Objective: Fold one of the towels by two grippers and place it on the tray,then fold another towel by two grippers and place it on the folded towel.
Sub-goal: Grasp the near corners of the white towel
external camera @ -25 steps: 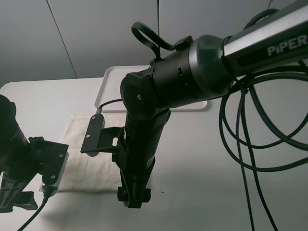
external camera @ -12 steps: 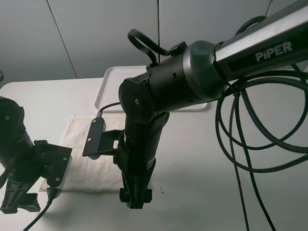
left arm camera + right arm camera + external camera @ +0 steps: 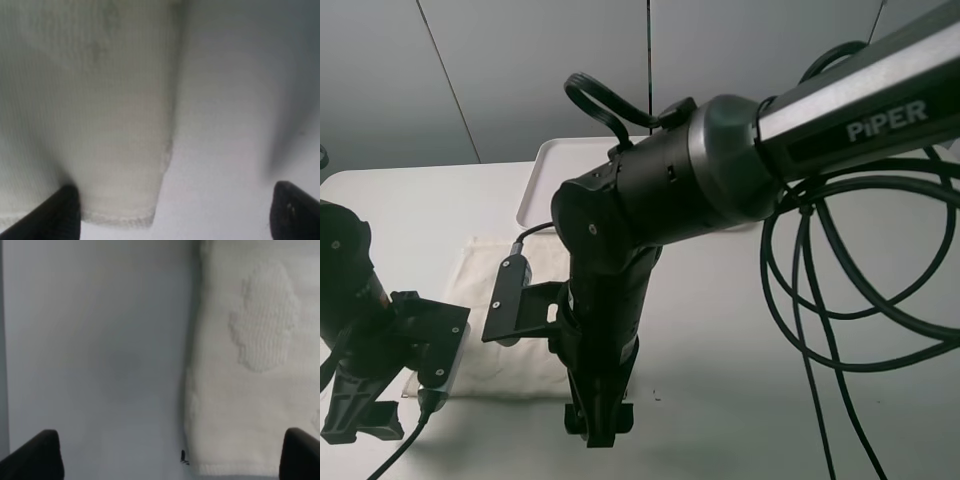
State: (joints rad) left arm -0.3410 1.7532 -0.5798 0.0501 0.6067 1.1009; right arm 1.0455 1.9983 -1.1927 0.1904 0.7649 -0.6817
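Observation:
A cream towel (image 3: 480, 275) lies flat on the white table, with much of it hidden behind my right arm. The left wrist view shows its near corner (image 3: 105, 130) between the wide-apart fingertips (image 3: 65, 212) of my left gripper (image 3: 175, 215), which is open. My right gripper (image 3: 170, 455) is open too and hangs over the towel's other near corner (image 3: 250, 370). In the high view the left gripper (image 3: 365, 420) is at the towel's front left and the right gripper (image 3: 598, 425) at its front right. The white tray (image 3: 535, 180) stands behind the towel. The folded towel is hidden.
My right arm's thick black body (image 3: 650, 210) blocks the middle of the high view and most of the tray. Loops of black cable (image 3: 810, 300) hang at the right above the table. A grey wall rises behind the table.
The right arm has shifted slightly left and its gripper sits a little lower. The left arm moved in toward the towel's corner, then held still. Both grippers stayed open.

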